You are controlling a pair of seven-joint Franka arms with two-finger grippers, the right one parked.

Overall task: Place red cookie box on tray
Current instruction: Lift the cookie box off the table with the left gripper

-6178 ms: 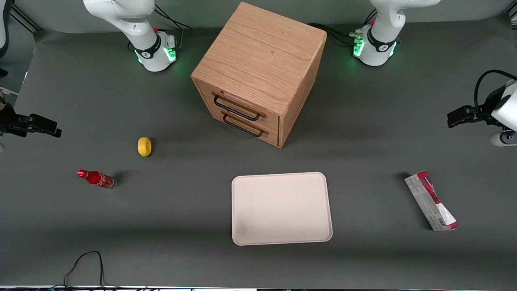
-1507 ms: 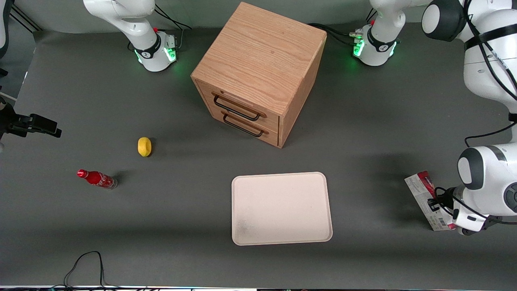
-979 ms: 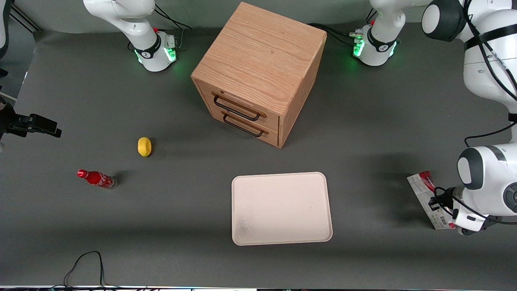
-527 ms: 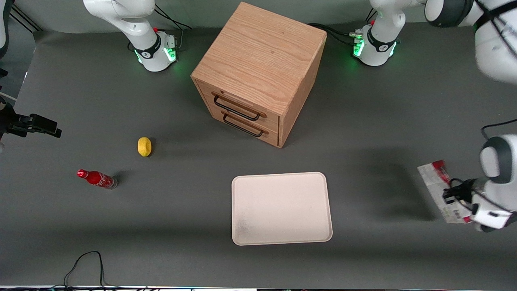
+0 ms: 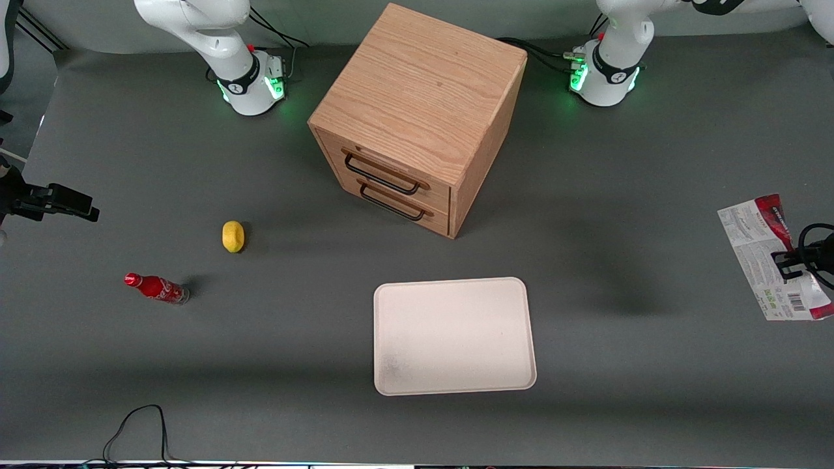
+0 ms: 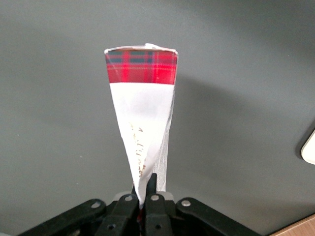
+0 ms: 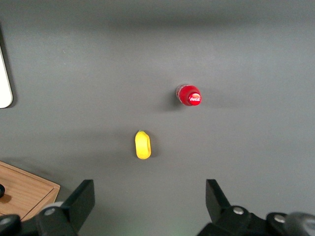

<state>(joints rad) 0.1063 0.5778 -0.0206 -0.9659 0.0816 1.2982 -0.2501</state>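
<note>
In the front view, the red cookie box (image 5: 773, 256) is lifted above the counter (image 5: 651, 195) at the working arm's end, well apart from the tray (image 5: 454, 336), and it shows its grey-white printed side with a barcode and a red strip along one long edge. The gripper (image 5: 796, 265) is at the edge of this view, against the white printed middle of the box, and only its dark fingers and a cable are visible here. A soft shadow lies on the counter between the box and the tray. The tray is flat on the counter, nearer to the camera than the wooden drawer cabinet (image 5: 417, 117), which stands with its two black handles turned toward the camera. Toward the parked arm's end, a yellow lemon (image 5: 232, 236) lies on the counter and a small red soda bottle (image 5: 156, 288) is near it, a little nearer to the camera. In the left wrist view, the gripper (image 6: 143, 199) is closed tightly on the thin edge of the red cookie box (image 6: 142, 123); the two black fingers (image 6: 127, 205) press on the carton with no gap to see, and the box reaches away from the camera to its red tartan end, with the grey counter under it. A rounded corner of the tray (image 6: 309, 147) shows at the border. In the right wrist view, the lemon (image 7: 142, 144) and the cap of the soda bottle (image 7: 189, 95) are seen from above, apart from each other, with an edge of the tray (image 7: 5, 81) and a corner of the cabinet (image 7: 22, 191)
</note>
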